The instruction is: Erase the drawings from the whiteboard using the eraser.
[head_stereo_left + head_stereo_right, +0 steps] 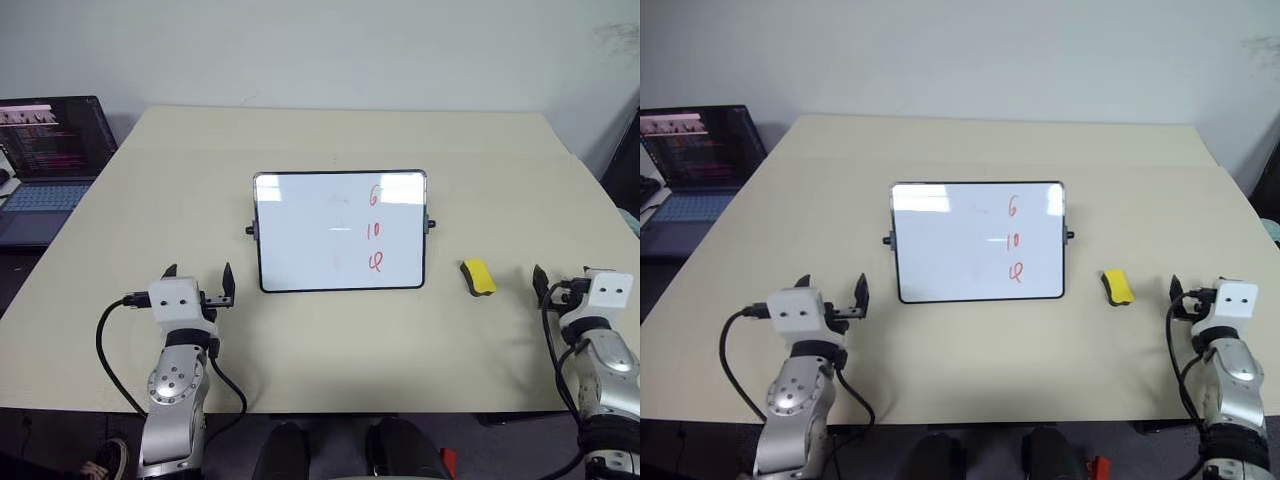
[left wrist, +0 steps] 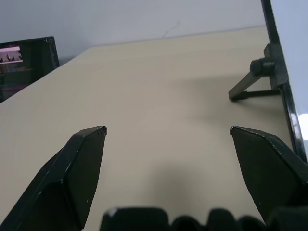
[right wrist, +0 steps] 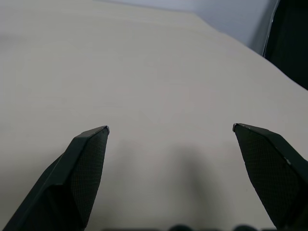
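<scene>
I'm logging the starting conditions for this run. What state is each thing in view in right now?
whiteboard: propped upright on its stand, not yet wiped.
drawings: three red marks, all intact.
eraser: lying on the table, untouched, right of the board.
laptop: open, screen lit.
left gripper: fingers open, empty.
right gripper: fingers open, empty.

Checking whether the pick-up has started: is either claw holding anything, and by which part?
Nothing is held: left claw and right claw are open and empty; the eraser lies untouched.
</scene>
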### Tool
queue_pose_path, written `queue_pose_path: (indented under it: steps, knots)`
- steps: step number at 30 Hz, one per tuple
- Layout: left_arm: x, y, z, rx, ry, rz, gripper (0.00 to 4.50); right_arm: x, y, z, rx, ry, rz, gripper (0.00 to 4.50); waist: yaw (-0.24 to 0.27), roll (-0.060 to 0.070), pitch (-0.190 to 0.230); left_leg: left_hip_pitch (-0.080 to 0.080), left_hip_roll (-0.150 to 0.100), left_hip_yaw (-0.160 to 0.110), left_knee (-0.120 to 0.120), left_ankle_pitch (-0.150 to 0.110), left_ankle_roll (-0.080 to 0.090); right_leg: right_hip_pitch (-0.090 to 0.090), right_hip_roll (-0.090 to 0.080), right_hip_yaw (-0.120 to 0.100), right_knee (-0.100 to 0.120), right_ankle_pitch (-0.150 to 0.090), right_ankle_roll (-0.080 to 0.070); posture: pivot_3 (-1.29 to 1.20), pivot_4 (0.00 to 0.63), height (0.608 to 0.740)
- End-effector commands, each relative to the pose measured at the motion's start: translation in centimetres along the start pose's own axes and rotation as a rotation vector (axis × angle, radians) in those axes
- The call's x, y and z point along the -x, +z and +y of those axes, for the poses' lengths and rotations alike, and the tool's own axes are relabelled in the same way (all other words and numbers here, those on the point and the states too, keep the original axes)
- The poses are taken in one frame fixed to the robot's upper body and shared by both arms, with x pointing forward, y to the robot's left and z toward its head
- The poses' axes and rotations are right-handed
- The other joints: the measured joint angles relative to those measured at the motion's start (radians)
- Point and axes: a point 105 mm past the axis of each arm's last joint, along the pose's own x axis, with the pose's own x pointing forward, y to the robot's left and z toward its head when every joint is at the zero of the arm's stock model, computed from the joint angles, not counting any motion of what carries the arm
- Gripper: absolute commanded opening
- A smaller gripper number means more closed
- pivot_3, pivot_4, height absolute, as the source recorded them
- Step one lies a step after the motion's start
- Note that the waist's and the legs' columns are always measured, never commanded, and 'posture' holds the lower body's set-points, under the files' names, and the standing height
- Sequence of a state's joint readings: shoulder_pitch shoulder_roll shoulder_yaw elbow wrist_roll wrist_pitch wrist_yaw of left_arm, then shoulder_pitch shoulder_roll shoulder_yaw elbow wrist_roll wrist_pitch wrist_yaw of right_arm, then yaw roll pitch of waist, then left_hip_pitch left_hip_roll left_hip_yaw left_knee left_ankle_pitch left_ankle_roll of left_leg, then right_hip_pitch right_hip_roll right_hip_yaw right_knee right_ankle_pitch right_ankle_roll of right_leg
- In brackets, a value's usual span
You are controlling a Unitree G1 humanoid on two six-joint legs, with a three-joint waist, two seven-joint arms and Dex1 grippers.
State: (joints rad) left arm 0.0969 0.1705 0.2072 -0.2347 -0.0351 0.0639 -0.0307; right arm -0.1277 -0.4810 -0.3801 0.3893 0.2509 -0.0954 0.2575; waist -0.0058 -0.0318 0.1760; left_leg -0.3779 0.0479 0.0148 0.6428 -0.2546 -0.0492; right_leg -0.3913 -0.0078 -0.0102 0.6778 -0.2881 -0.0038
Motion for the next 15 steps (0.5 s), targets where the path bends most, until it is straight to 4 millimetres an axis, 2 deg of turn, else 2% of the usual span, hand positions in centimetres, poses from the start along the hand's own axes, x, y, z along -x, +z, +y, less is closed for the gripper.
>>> queue_pose_path:
  steps: [1,4,8,15]
  knots:
    - [-0.1,-0.2,0.1,-0.011,0.016,-0.003,4.50,-0.3,1.0,-0.7,0.020,-0.020,0.011,4.49,0.000,0.000,0.000,0.000,0.000,0.000,0.000,0.000,0.000,0.000,0.000,0.000,0.000,0.000,0.000,0.00,0.150,0.740]
    - [0.1,-0.7,0.0,-0.006,0.025,0.011,4.50,-0.3,1.2,-1.0,0.015,-0.053,0.010,4.49,0.000,0.000,0.000,0.000,-0.001,0.000,0.000,0.000,0.000,0.000,0.000,0.000,0.000,0.000,0.000,0.00,0.150,0.740]
    - [0.1,0.1,-0.6,0.004,-0.021,-0.017,4.50,-0.4,2.9,-1.3,0.036,-0.093,-0.036,4.49,0.000,0.000,0.000,-0.002,-0.001,0.000,0.000,0.000,0.000,-0.003,0.000,0.000,0.000,0.000,0.000,0.00,0.150,0.740]
    - [0.5,0.4,2.0,-0.031,0.007,-0.024,4.50,0.2,3.4,-0.6,-0.041,-0.085,-0.025,4.49,0.000,0.000,0.000,-0.002,0.000,0.000,0.000,0.000,0.000,-0.004,0.000,0.000,0.000,0.000,0.000,0.00,0.150,0.740]
